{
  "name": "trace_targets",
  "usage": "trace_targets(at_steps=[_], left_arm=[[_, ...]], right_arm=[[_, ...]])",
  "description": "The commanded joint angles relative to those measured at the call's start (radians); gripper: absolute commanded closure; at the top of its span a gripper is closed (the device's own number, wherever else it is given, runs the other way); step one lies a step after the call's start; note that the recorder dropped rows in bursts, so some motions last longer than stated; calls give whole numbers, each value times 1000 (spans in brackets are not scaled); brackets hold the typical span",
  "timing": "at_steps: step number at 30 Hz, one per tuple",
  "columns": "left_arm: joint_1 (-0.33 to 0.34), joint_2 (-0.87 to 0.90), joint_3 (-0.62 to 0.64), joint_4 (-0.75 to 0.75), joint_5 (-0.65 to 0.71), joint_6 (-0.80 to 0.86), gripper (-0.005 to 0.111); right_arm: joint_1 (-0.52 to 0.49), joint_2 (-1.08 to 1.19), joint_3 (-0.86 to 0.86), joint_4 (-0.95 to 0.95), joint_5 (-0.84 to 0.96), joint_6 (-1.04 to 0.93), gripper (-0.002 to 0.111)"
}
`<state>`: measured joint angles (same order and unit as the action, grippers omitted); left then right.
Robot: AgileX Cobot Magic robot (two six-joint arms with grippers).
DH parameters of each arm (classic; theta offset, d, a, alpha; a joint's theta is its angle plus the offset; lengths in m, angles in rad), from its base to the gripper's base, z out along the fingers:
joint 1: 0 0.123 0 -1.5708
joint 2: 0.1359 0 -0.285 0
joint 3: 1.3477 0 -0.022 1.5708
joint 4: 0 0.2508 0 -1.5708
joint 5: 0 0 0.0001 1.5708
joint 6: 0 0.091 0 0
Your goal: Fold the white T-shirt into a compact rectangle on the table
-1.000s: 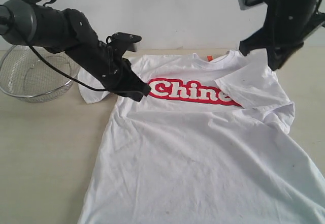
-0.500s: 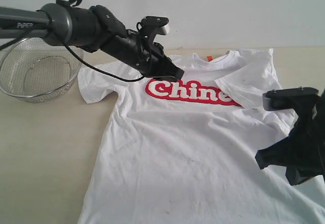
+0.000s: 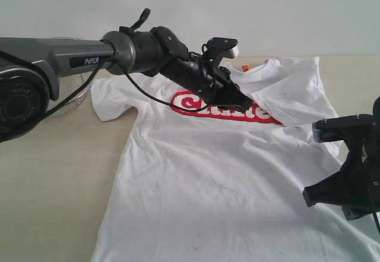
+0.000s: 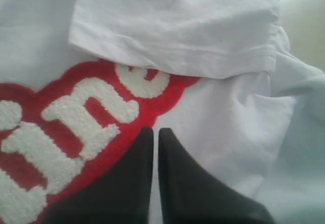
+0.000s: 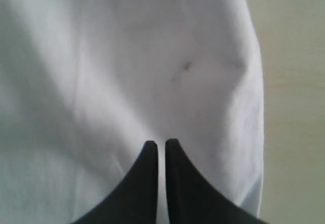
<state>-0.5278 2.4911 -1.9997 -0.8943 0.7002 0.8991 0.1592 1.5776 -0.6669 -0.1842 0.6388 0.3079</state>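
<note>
Over the white T-shirt [image 3: 208, 173] hangs the left tool [image 3: 246, 106] (closed).

The left arm [image 3: 71, 60] is a thick grey tube with "PiPER" printed in white, running out of a big round dark joint housing [image 3: 18, 101] with faint lettering. A thin black cable [image 3: 148, 94] loops under it. The left claw [image 4: 152, 132] and right claw [image 5: 158, 144] look alike — matte black, tapering to blunt points.
</note>
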Motion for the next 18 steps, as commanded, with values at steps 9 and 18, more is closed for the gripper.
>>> trace_targets(at_steps=[9,18], left_arm=[[-13,69,-14,297,-32,-214,102],[9,82,-14,309,-27,-248,102]], right_arm=[[1,39,4,-13,29,4,109],[1,40,4,-37,80,4,109]])
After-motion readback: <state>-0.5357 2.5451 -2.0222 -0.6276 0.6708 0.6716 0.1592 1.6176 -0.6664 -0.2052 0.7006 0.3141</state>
